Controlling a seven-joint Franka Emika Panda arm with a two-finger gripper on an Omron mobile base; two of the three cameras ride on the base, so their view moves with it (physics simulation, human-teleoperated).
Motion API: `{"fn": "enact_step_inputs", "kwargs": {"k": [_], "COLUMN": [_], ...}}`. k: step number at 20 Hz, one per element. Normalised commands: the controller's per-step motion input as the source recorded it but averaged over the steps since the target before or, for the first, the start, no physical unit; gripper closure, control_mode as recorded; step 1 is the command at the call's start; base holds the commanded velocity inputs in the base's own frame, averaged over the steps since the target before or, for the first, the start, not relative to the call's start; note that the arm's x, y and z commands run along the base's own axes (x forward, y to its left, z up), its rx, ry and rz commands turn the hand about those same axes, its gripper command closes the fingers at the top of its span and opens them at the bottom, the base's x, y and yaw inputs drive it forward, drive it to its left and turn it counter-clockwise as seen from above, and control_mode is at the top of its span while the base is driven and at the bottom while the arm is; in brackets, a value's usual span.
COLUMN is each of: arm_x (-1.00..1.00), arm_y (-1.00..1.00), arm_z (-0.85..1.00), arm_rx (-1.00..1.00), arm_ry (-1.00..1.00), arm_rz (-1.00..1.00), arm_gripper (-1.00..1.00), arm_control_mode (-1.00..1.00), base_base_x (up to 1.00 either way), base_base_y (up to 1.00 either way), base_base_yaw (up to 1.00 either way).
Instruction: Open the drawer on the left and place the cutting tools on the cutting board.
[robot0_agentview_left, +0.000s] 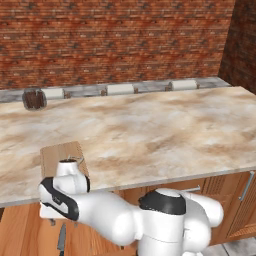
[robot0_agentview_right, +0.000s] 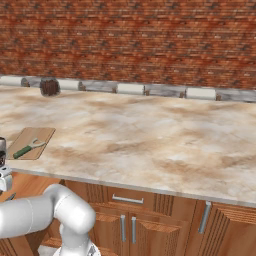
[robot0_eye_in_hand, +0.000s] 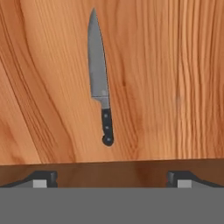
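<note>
Green-handled tool (robot0_agentview_right: 24, 149) already sits on the cutting board (robot0_agentview_right: 42, 134); the knife (robot0_eye_in_hand: 99, 83) lies flat in the open drawer (robot0_eye_in_hand: 175, 65). Gripper (robot0_eye_in_hand: 112, 178) hovers above, jaws spread wide; next it probably drops onto the handle.

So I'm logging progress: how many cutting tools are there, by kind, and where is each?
Knife: 1, lying in the open drawer, below the open tool.
Green-handled tool: 1, on the cutting board.
Total: 2.
</note>
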Motion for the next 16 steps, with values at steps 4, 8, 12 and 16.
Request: {"fn": "enact_step_inputs", "kwargs": {"k": [4, 8, 12, 16], "arm_x": [0.00, 0.00, 0.00, 0.00], "arm_y": [0.01, 0.15, 0.24, 0.29], "arm_z": [-0.23, -0.45, -0.49, -0.52], "arm_rx": [0.00, -0.04, -0.05, -0.07], "arm_ry": [0.11, 0.07, 0.11, 0.14], "arm_rz": [0.00, 0.00, 0.00, 0.00], "arm_gripper": [-1.00, -1.00, -1.00, -1.00], "arm_control_mode": [-1.00, -1.00, -1.00, -1.00], "base_base_x": [0.00, 0.00, 0.00, 0.00], "base_base_y": [0.00, 0.00, 0.00, 0.00], "base_base_yaw": [0.00, 0.00, 0.00, 0.00]}}
